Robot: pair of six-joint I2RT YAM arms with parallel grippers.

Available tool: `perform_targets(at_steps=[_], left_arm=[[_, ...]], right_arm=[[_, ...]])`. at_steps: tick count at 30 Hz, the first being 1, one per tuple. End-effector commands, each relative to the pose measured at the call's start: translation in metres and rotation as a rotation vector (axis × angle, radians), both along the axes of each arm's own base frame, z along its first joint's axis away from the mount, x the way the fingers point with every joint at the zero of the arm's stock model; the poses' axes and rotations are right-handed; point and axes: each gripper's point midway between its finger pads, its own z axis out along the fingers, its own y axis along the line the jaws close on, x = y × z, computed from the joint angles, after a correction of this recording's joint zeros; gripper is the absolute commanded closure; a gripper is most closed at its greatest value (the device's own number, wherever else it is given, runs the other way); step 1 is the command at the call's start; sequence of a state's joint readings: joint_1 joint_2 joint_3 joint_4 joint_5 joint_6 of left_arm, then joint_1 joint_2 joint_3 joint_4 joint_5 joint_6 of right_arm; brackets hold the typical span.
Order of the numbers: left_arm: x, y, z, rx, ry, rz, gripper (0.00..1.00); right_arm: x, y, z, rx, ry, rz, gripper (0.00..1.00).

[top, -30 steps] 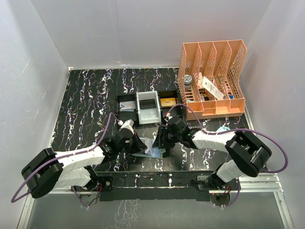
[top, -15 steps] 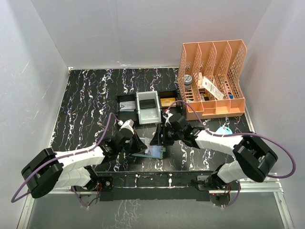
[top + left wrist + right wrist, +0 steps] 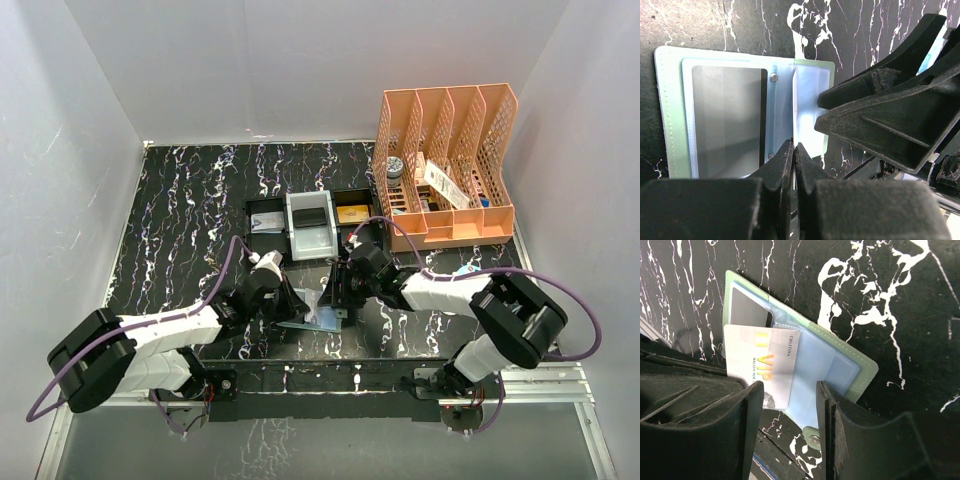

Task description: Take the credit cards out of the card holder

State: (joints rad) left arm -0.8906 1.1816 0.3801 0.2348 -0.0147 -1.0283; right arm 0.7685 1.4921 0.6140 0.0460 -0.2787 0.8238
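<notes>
Top external view: found the card holder (image 3: 312,318) spread open and flat on the black marbled table (image 3: 180,220), near its front edge, between the tips of the two arms. Noted the left gripper (image 3: 290,306) at its left side and the right gripper (image 3: 331,290) over its far right side. Recorded a row of black and white trays (image 3: 310,225) beyond, apart from the holder, and a peach file rack (image 3: 445,170) at far right.

Left wrist view: found the left gripper with fingers pressed together at the holder's near edge, beside the spine, pinching a white card there. Observed a dark grey card (image 3: 727,115) seated in the left-hand pocket.

Right wrist view: found the right gripper with jaws apart, clamped on nothing, over the holder. Noted a white card (image 3: 762,365) marked VIP held up on edge over the pale blue lining by the left gripper, overlapping the dark grey card, one end reaching between the spread fingers.
</notes>
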Motion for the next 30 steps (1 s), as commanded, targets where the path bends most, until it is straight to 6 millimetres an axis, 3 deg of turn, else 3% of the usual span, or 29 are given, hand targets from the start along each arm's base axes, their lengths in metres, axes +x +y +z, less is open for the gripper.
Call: perform_targets(at_steps=[1, 7, 15, 21, 26, 30], left_arm=[[0.005, -0.007, 0.016, -0.018, -0.035, -0.020, 1.00], [0.009, 0.006, 0.026, 0.046, -0.059, 0.011, 1.00], [0.014, 0.033, 0.057, 0.065, -0.150, 0.089, 1.00], [0.012, 0.061, 0.063, 0.148, -0.190, 0.129, 1.00], [0.003, 0.031, 0.083, -0.047, -0.229, 0.000, 1.00], [0.006, 0.028, 0.105, -0.147, -0.269, -0.025, 1.00]], right_arm=[[0.003, -0.014, -0.006, -0.056, -0.025, -0.048, 0.55], [0.009, -0.008, 0.030, 0.043, -0.128, -0.045, 0.48], [0.016, -0.010, 0.077, 0.122, -0.249, -0.069, 0.25], [0.023, -0.017, 0.103, 0.168, -0.320, -0.130, 0.15], [0.014, -0.019, 0.121, 0.268, -0.421, -0.093, 0.12], [0.010, -0.025, 0.127, 0.282, -0.423, -0.106, 0.12]])
